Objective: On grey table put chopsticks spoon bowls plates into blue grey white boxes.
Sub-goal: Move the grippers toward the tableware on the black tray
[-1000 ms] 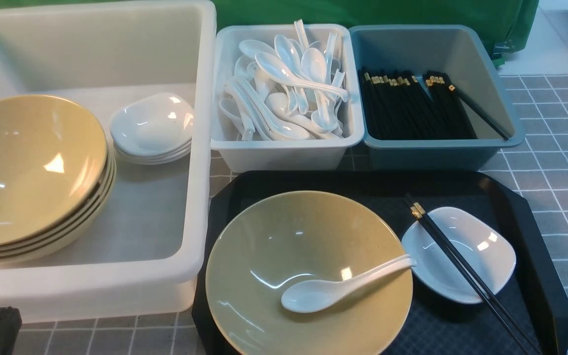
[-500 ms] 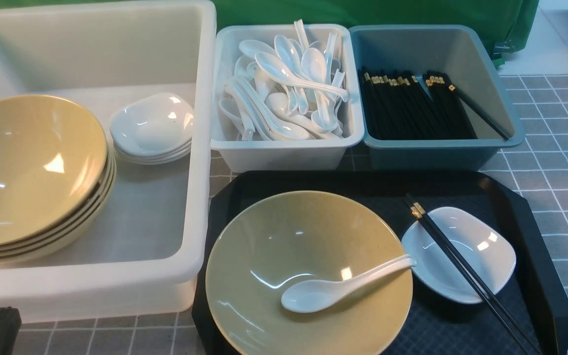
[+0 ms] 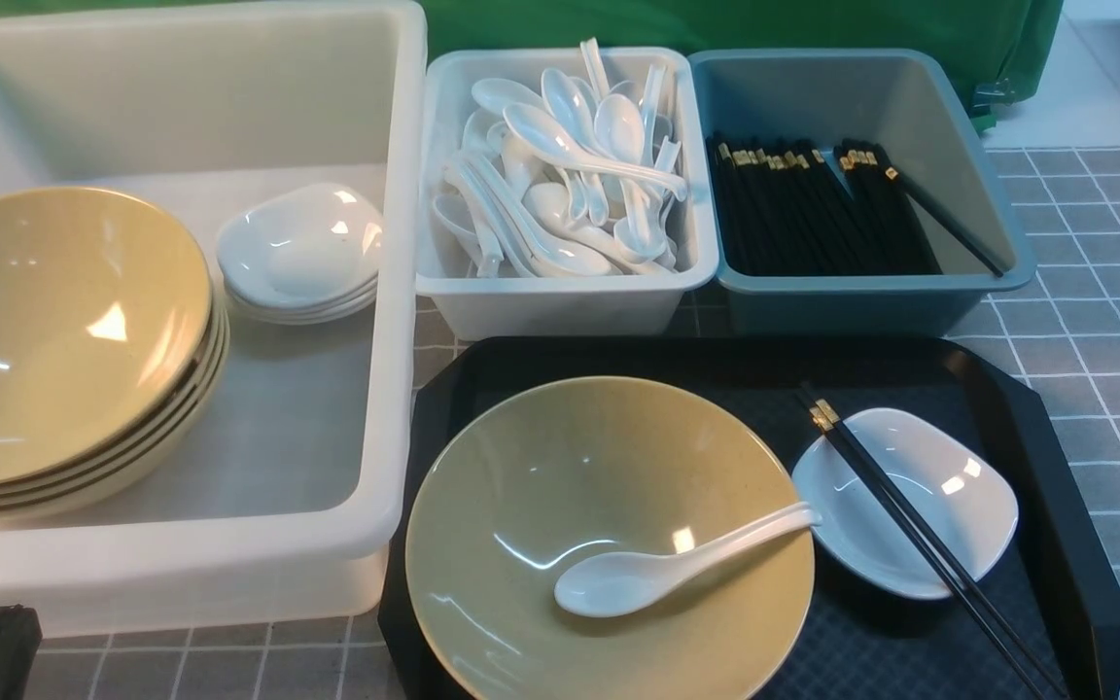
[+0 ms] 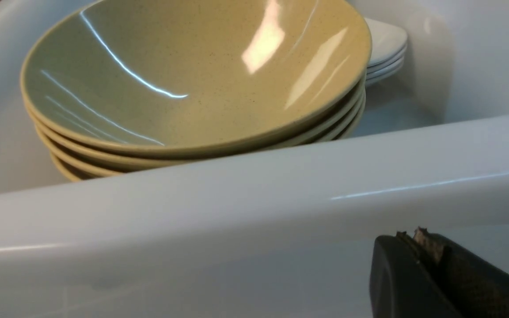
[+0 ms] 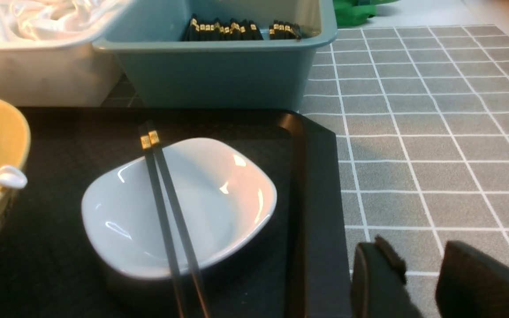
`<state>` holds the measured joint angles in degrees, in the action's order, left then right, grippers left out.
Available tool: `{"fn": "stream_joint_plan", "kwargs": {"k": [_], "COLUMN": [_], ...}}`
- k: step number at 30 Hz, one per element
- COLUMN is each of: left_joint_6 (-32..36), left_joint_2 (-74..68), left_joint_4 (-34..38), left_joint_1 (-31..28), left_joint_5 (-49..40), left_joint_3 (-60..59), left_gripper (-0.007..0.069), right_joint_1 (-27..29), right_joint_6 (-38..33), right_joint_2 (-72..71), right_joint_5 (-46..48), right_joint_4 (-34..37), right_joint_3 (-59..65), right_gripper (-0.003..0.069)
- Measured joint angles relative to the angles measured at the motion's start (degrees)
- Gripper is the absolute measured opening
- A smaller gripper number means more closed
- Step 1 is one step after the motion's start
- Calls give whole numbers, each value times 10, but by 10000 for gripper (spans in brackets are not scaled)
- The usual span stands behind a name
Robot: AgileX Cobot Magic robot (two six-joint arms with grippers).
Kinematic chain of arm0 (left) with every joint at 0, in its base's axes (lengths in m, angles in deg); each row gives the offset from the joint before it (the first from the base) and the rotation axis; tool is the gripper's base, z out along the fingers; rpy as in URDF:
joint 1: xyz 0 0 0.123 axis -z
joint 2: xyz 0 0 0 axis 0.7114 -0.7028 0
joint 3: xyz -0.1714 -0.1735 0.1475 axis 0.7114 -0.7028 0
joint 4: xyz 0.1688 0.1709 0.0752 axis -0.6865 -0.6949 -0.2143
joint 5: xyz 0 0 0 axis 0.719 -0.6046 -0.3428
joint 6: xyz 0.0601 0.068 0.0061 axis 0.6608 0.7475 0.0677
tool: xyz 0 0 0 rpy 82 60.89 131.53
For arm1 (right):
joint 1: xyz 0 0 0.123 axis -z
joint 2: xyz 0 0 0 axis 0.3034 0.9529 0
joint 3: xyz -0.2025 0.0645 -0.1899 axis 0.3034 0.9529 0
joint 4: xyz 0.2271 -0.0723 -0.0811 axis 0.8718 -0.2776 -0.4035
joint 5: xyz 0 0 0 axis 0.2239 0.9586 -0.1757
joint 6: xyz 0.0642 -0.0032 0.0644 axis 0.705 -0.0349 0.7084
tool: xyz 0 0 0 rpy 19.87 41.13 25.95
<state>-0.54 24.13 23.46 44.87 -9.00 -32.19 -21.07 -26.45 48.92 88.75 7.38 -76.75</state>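
While nothing is held, pending item: chopsticks (image 3: 920, 530), one pair, lying across the white plate (image 3: 959, 506) on the black tray (image 3: 1075, 544). My right end effector (image 5: 418, 254): apart, empty, beside the tray. My left end effector (image 4: 411, 236): together, empty. Next, I judge: pinch both sticks together, then carry them to the teal bin (image 3: 852, 301).

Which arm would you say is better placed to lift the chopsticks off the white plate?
Right: the right gripper, open, hovers beside the tray near the chopsticks; the left gripper sits shut by the white tub.
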Motion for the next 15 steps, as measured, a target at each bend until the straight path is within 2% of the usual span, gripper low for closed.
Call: {"fn": "stream_joint_plan", "kwargs": {"k": [7,10,12,13,15], "left_joint_6": [0,-7,-46,-51,-107], "left_joint_2": [0,0,0,0,0], "left_joint_4": [-15,7,97,108,204], "left_joint_1": [0,0,0,0,0], "left_joint_5": [0,2,14,16,37], "left_joint_3": [0,0,0,0,0], "left_gripper": [-11,-11,-11,-11,-11], "right_joint_1": [0,0,0,0,0], "right_joint_6": [0,0,0,0,8], "right_joint_2": [0,0,0,0,0], "right_joint_5": [0,0,0,0,0], "right_joint_4": [0,0,0,0,1], "right_joint_3": [0,0,0,0,0], "right_gripper": [237,237,237,237,237]}}
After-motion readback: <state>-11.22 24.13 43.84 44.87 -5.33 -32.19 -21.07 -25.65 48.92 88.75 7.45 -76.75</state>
